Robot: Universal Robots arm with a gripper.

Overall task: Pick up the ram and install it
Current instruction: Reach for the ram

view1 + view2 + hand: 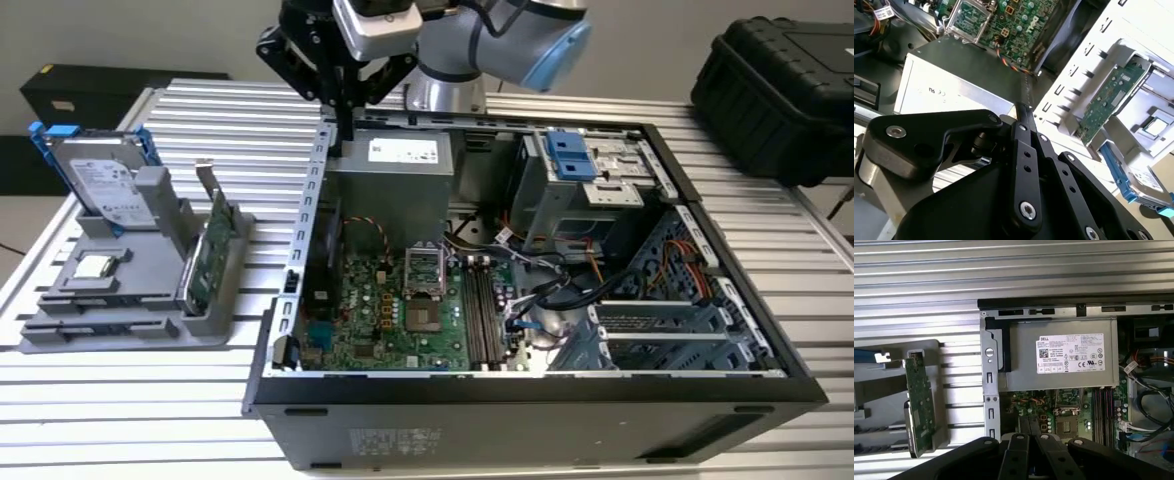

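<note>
Move the closed, empty gripper (344, 112) above the power supply (394, 170), clear of the case wall (318, 200)

gripper (344, 126) | thin dark fingertips | upright | closed and empty, above case
</note>
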